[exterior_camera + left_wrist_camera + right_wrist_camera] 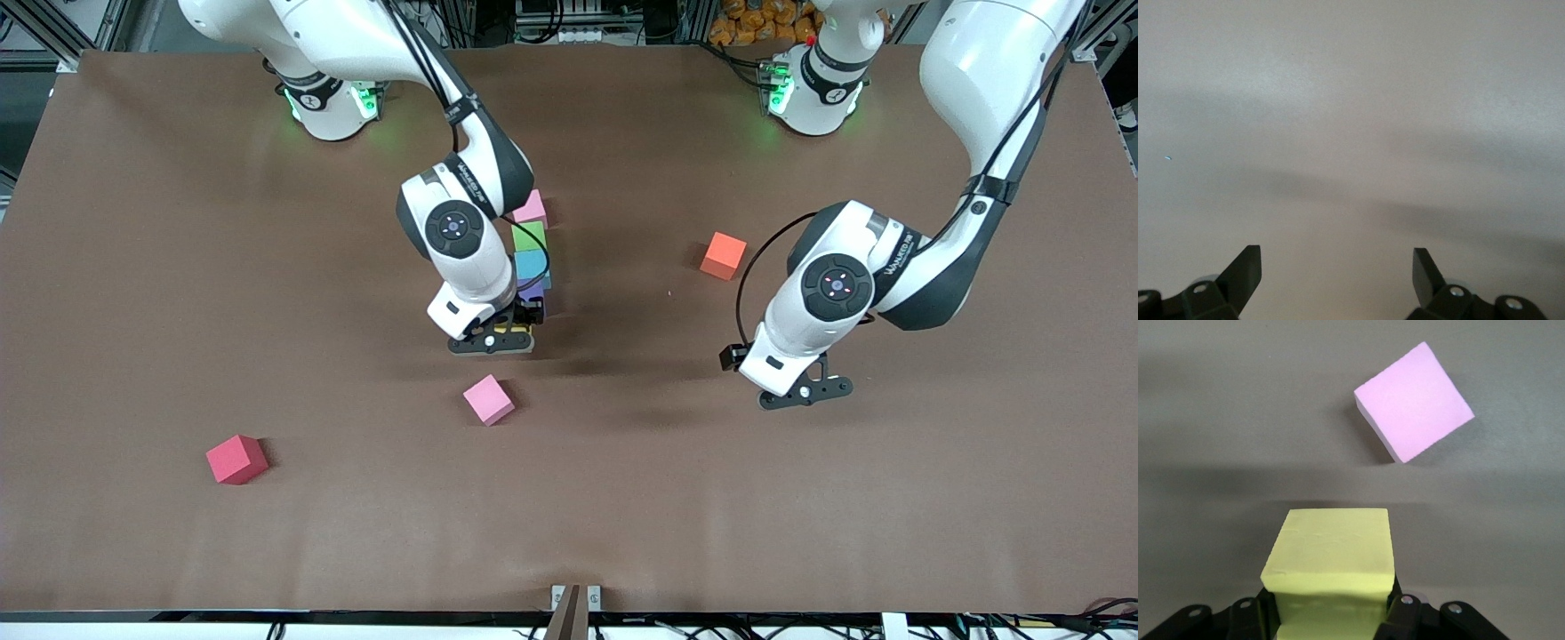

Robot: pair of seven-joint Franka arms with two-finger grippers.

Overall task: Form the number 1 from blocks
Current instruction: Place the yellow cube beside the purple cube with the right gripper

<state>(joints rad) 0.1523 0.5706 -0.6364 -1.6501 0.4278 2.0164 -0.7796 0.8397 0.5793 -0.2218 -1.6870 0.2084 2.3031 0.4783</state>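
Between my right gripper's (1331, 617) fingers (1401, 613) sits the yellow block (1330, 557), clamped on both sides, low at the camera end of a line of blocks: purple (533, 292), light blue (532, 264), green (529, 236), then a pink block (532, 209) nearest the bases. Only the right wrist view shows the yellow cube clearly; from the front it is almost hidden. A loose pink block (488, 399) lies nearer the camera. My left gripper (807, 388) waits, fingers (1241, 273) spread and empty, over bare table (889, 498). A red cube (236, 459) and orange cube (723, 255) lie apart.
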